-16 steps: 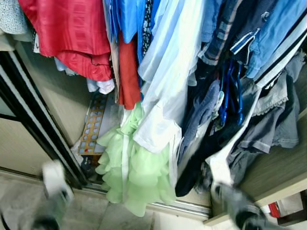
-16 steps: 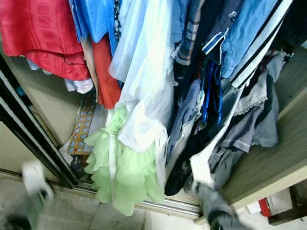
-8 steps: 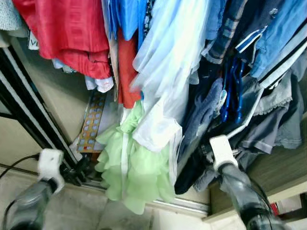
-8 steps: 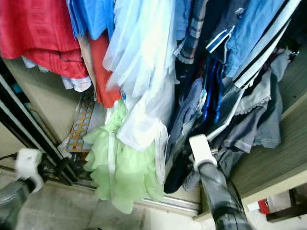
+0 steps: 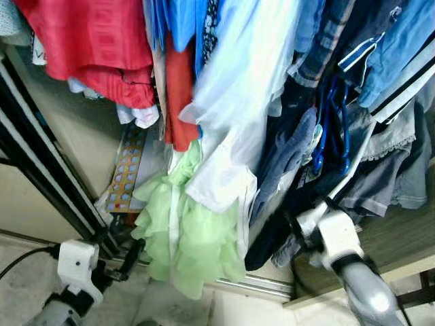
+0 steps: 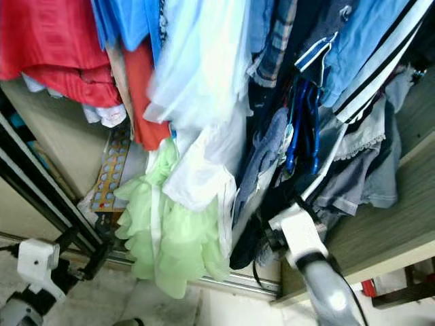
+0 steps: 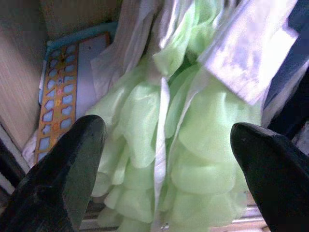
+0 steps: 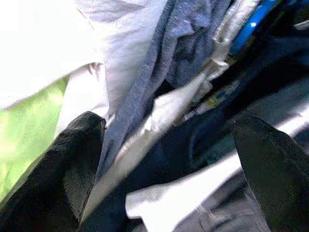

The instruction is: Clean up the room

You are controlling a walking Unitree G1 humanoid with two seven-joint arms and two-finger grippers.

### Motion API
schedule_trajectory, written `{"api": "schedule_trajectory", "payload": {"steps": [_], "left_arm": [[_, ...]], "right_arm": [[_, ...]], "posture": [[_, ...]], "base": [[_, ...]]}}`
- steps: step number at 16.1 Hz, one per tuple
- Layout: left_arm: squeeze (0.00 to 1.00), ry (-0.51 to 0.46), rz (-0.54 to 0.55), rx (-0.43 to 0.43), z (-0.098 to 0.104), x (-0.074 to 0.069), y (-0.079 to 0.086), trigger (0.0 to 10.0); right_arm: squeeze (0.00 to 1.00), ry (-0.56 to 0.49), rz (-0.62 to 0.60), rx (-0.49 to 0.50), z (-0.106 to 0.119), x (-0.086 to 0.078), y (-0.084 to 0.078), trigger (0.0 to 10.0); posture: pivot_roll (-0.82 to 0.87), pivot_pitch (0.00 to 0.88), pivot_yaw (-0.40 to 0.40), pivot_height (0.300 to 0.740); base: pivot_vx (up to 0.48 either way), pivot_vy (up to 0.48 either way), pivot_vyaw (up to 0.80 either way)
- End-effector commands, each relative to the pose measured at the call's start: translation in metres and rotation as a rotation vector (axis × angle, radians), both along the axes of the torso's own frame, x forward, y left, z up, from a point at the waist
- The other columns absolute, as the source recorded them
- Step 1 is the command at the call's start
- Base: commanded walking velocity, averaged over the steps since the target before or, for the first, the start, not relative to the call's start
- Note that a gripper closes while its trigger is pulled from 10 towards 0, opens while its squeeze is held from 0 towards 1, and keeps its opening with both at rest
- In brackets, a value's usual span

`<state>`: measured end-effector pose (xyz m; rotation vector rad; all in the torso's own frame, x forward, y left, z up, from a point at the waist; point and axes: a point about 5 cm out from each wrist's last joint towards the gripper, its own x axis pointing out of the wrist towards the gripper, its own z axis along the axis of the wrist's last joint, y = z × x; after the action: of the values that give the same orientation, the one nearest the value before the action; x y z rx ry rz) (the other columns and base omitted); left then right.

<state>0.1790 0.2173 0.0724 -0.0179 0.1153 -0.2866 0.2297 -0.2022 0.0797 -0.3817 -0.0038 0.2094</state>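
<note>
Wardrobe interior: garments hang in a dense row above a metal sliding-door track [image 5: 255, 288] at floor level. From the robot's left to right they are a red garment [image 5: 95, 47], bright blue items [image 5: 180, 20], an orange-red piece [image 5: 178, 102], a pale blue-white dress [image 5: 238, 102], then dark navy and denim clothing [image 5: 299, 142] with blue hangers [image 5: 329, 129]. A light green ruffled dress [image 5: 187, 231] hangs lowest, its hem just above the track. A patterned board [image 5: 126, 173] leans against the beige inner wall behind the green dress. A wooden side panel [image 5: 387, 238] borders the wardrobe on the right.

Left tool [image 7: 166, 159]: positioned low at the track, near the dark door frame [image 5: 41, 170]. Its fingers [image 7: 63, 174] are spread wide, with the green ruffles between them and not gripped.

Right tool [image 8: 169, 164]: raised to the lower edge of the dark clothing, beside the wooden panel. Its fingers [image 8: 63, 164] are spread apart, facing navy fabric and a white strip of cloth [image 8: 159, 116]; nothing is pinched.

Grey floor [image 5: 27, 272] lies before the wardrobe.
</note>
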Motion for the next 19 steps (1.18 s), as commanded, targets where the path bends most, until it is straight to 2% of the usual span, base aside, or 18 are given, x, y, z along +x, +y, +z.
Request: {"api": "schedule_trajectory", "payload": {"steps": [1,2,4,7,8,10,12,13,14,15,19], "left_arm": [[0.00,-0.027,0.012,-0.019,0.008,0.001,-0.006,10.0],[0.00,-0.077,0.001,-0.014,0.020,0.005,-0.011,10.0],[0.00,-0.045,0.023,-0.031,0.027,0.012,-0.012,10.0],[0.00,-0.094,-0.149,0.028,0.043,0.027,-0.034,10.0],[0.00,-0.122,-0.180,0.006,0.045,0.034,-0.047,10.0],[0.00,-0.062,-0.165,-0.012,0.040,0.030,-0.054,10.0],[0.00,-0.043,-0.153,0.005,0.033,0.026,-0.060,10.0],[0.00,-0.053,-0.121,0.066,0.029,0.027,-0.059,10.0],[0.00,-0.051,-0.083,0.077,0.026,0.028,-0.057,10.0],[0.00,-0.046,-0.031,0.052,0.026,0.030,-0.054,10.0],[0.00,-0.056,-0.004,0.083,0.028,0.036,-0.056,10.0]], "right_arm": [[0.00,-0.035,-0.022,-0.019,0.009,-0.005,-0.008,10.0],[0.00,-0.059,-0.018,-0.035,0.019,-0.007,-0.007,10.0],[0.00,-0.063,0.034,-0.018,0.028,-0.001,0.001,10.0],[0.00,-0.130,0.105,-0.023,0.049,0.019,0.020,10.0],[0.00,-0.095,0.109,0.041,0.053,0.027,0.030,10.0],[0.00,-0.102,0.066,0.080,0.054,0.028,0.034,10.0],[0.00,-0.114,0.030,0.060,0.051,0.026,0.036,10.0],[0.00,-0.101,-0.004,0.051,0.046,0.027,0.037,10.0],[0.00,-0.089,-0.033,0.047,0.042,0.031,0.038,10.0],[0.00,-0.085,-0.036,0.049,0.041,0.036,0.041,10.0],[0.00,-0.091,-0.029,0.061,0.043,0.049,0.043,10.0]], "posture": [[0.07,0.136,-0.096,0.740],[0.07,0.134,-0.093,0.740],[0.07,0.133,-0.087,0.740],[0.07,0.127,-0.088,0.740],[0.06,0.117,-0.088,0.740],[0.06,0.119,-0.093,0.740],[0.05,0.120,-0.099,0.740],[0.05,0.118,-0.105,0.740],[0.06,0.118,-0.111,0.740],[0.06,0.116,-0.118,0.740],[0.07,0.109,-0.134,0.740]], "base": [[0.000,0.000,0.00],[0.000,0.000,0.00],[0.000,0.000,0.00],[0.000,0.000,0.00],[0.000,0.000,0.00],[0.000,0.000,0.00],[0.000,0.000,0.00],[0.000,0.000,0.80],[0.000,0.000,0.80],[0.000,0.000,0.80],[0.000,0.000,0.80]]}}
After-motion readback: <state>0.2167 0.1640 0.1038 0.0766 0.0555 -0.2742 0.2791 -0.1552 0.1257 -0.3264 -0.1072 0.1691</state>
